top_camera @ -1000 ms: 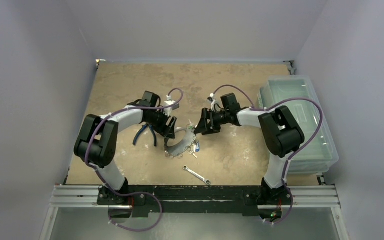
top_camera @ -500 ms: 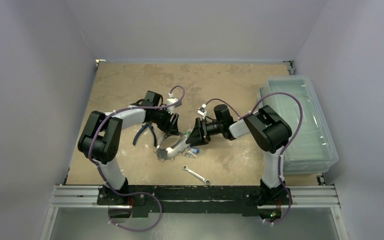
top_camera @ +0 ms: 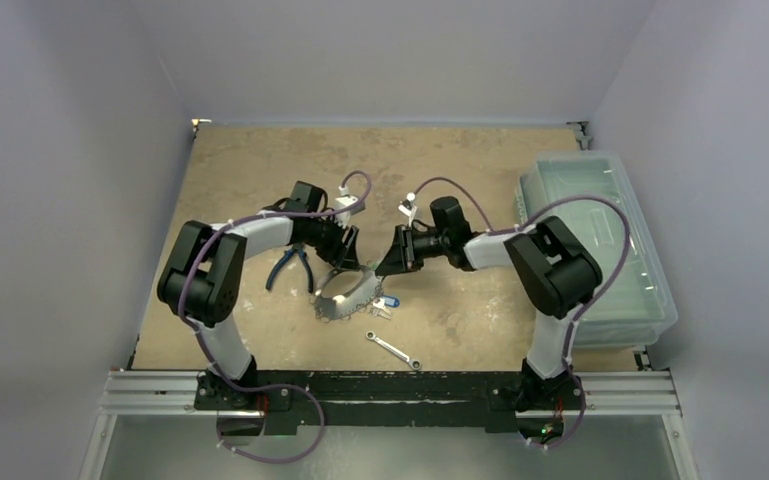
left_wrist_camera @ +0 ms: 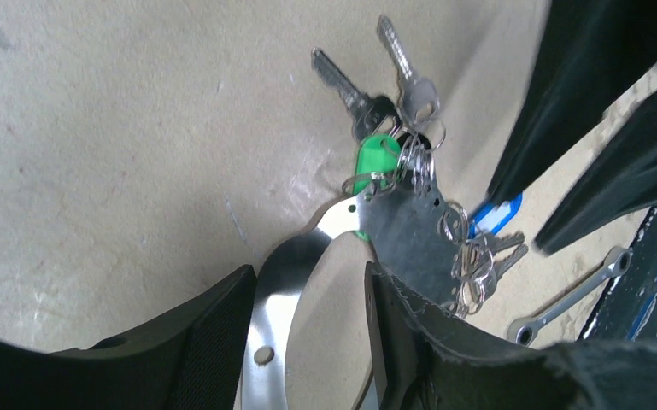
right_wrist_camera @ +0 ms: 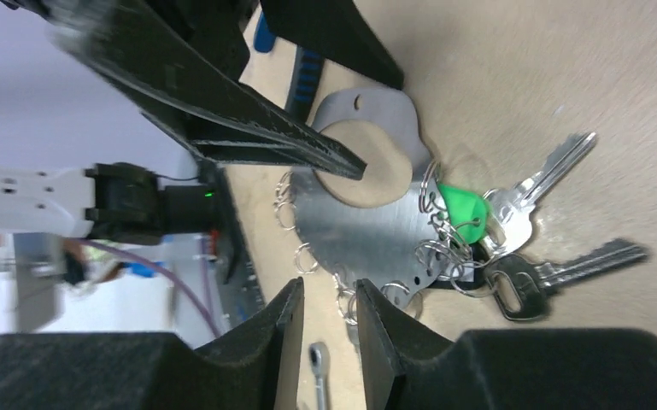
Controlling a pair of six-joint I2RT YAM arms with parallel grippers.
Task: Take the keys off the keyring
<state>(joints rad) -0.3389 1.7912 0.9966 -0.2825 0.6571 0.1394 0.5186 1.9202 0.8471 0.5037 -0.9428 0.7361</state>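
Observation:
The keyring (top_camera: 345, 297) is a flat silver loop with a round hole and small wire rings along its edge; it lies at mid-table. It also shows in the left wrist view (left_wrist_camera: 401, 231) and the right wrist view (right_wrist_camera: 367, 226). The keys (left_wrist_camera: 367, 102) hang bunched at one end, with a green tag (right_wrist_camera: 461, 205) and a blue tag (left_wrist_camera: 494, 213). My left gripper (top_camera: 338, 270) is open and straddles the loop's band (left_wrist_camera: 309, 273), one finger in the hole. My right gripper (top_camera: 385, 268) is narrowly open and empty (right_wrist_camera: 329, 286), just short of the edge rings.
Blue-handled pliers (top_camera: 288, 268) lie just left of the keyring, under the left arm. A silver wrench (top_camera: 393, 350) lies nearer the table's front edge. A clear plastic bin (top_camera: 600, 240) stands along the right side.
The right gripper swung left and down to the keyring, then shifted slightly up. The keyring slid a little left. The right jaws look narrower than before.

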